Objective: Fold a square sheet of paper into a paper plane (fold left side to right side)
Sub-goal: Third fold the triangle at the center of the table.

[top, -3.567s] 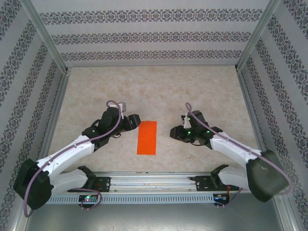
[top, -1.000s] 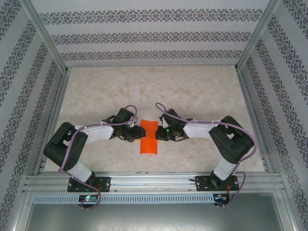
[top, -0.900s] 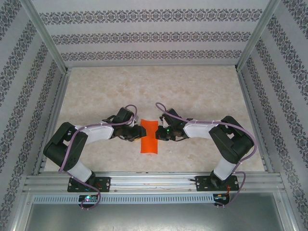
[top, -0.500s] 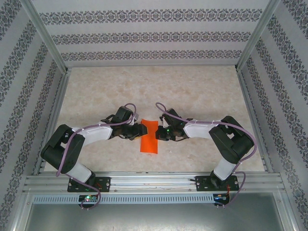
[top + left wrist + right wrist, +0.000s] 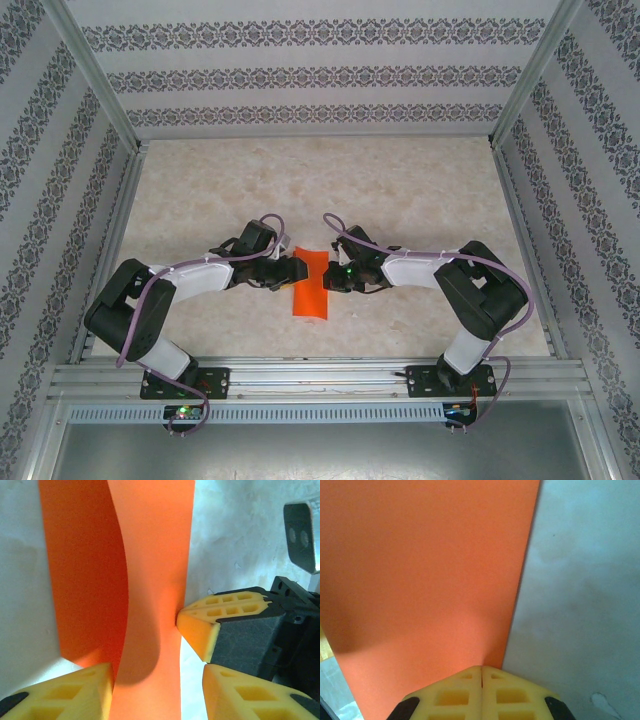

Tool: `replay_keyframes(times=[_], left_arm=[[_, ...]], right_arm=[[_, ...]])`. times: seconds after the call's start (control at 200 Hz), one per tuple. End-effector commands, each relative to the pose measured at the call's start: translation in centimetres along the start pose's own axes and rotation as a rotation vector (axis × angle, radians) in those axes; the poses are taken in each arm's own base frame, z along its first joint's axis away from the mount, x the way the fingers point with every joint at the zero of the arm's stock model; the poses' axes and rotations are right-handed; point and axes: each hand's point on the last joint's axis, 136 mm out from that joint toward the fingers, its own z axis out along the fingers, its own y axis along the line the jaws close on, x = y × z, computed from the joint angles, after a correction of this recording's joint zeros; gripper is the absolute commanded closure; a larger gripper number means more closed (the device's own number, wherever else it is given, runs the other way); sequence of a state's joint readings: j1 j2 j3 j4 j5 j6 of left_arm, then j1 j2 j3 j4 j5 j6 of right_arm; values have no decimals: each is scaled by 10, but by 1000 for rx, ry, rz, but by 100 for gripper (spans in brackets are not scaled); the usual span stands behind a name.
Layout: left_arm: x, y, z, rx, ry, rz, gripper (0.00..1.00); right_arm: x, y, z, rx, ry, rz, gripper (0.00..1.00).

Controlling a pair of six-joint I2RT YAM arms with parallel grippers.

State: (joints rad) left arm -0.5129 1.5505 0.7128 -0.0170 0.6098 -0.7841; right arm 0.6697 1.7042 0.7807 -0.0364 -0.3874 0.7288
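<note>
Left wrist, left gripper (image 5: pixel 156 680) unclenched astride square sheet of paper (image 5: pixel 150 555), right gripper (image 5: pixel 195 622) clenched, seemingly pinning its edge.

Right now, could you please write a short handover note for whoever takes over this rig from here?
Left hand: open, fingers apart with the paper between them.
Right hand: shut, tips on the paper's right edge.
Square sheet of paper: in the middle of the table, folded to a narrow strip, top layer bowed up.
Not yet done: left side brought over to the right.
To do: flatten the crease, then the plane's remaining folds.
</note>
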Motion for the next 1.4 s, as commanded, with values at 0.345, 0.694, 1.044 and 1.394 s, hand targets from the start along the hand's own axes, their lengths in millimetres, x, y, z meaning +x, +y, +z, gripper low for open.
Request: replay_keyframes(times=[0.345,0.694,1.044,1.394], left_arm=[[-6,-3,9,55,23,120,48],[-13,2,8,61,37,148,46],[-12,11,6,28,24,101,81],[-9,9,4,45,10,-31,100]], right_arm=[[17,-35,4,112,52,27,100],[18,-35,4,113,55,22,100],[11,-30,-1,94,31,5,100],[-16,-3,-27,10,-70,-117,77]])
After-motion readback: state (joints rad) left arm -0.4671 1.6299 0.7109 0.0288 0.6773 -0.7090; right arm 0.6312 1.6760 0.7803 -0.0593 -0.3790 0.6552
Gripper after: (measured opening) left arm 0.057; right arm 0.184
